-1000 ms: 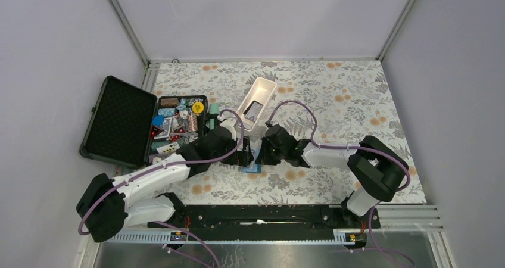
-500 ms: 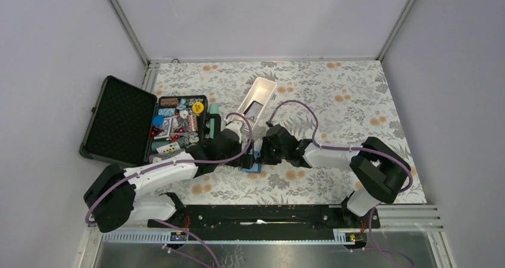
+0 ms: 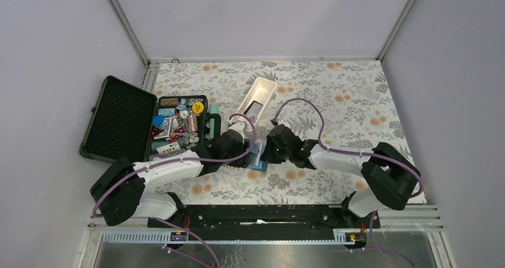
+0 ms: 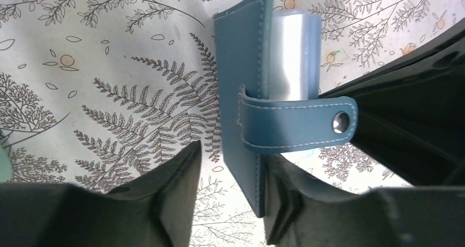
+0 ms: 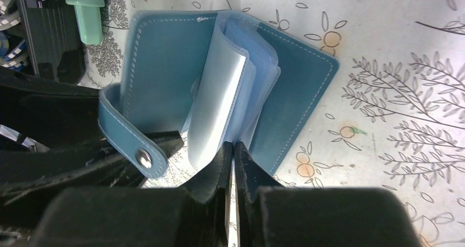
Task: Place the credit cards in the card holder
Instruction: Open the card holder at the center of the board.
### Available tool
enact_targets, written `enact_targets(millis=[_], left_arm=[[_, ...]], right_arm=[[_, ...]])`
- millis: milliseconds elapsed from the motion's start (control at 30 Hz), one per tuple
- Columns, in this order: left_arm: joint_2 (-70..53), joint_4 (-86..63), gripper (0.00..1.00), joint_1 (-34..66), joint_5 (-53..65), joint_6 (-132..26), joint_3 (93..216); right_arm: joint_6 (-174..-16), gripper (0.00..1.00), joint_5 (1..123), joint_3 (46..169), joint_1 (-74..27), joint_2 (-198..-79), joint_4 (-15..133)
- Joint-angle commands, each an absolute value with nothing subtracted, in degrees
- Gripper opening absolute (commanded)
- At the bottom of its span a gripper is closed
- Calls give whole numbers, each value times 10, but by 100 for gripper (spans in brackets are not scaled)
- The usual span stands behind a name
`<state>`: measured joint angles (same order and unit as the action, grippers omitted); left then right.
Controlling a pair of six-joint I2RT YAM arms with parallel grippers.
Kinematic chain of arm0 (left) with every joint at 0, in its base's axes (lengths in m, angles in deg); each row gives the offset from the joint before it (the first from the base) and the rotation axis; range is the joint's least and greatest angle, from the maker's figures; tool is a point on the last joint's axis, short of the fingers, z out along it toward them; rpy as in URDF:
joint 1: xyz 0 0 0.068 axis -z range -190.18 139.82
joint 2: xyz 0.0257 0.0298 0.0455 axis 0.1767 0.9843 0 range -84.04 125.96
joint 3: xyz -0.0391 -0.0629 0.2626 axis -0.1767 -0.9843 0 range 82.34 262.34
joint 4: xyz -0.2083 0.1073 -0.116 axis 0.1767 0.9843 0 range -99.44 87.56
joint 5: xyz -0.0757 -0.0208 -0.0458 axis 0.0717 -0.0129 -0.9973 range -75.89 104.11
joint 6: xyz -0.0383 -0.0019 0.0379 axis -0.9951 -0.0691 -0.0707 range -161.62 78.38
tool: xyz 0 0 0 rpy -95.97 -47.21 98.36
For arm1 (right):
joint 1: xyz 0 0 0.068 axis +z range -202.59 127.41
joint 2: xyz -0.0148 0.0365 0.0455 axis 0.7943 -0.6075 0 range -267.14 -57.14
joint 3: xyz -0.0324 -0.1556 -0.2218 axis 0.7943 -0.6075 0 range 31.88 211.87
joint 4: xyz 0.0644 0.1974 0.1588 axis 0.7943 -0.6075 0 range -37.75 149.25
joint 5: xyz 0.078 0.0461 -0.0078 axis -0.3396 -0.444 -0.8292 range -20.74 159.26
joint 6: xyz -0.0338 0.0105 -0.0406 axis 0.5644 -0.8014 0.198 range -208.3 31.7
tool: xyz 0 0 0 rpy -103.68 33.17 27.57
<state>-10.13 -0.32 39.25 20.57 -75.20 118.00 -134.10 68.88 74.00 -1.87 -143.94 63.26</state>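
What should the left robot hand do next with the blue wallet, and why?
Probably close the left gripper on the cover of the card holder. Its fingers straddle that edge with a gap, while the right gripper pinches the inner pages; gripping would hold it open.

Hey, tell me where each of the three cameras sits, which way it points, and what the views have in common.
Top external: above and behind the bases, facing down at the table; left arm and right arm show whole.
Left wrist: on that wrist, facing down at the card holder, its outer cover; left gripper, jaws apart, shows.
Right wrist: on that wrist, facing the card holder's open pages; right gripper, pinching them, shows.
Shared: all three see the card holder.
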Motion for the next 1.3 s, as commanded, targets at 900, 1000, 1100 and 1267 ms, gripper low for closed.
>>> enact_targets(millis=[900,1000,1100,1267], left_arm=[[-114,-144,52,395,118,-775,1165],[-113,-156,64,395,112,-768,1165],[-97,-157,70,397,105,-765,1175],[-76,-159,74,402,115,-764,1186]], right_arm=[[-1325,0,778,692,-13,-1317,586],[-1325,0,780,694,-13,-1313,587],[-1325,0,780,694,-13,-1312,586],[-1331,0,778,696,-14,-1315,586]])
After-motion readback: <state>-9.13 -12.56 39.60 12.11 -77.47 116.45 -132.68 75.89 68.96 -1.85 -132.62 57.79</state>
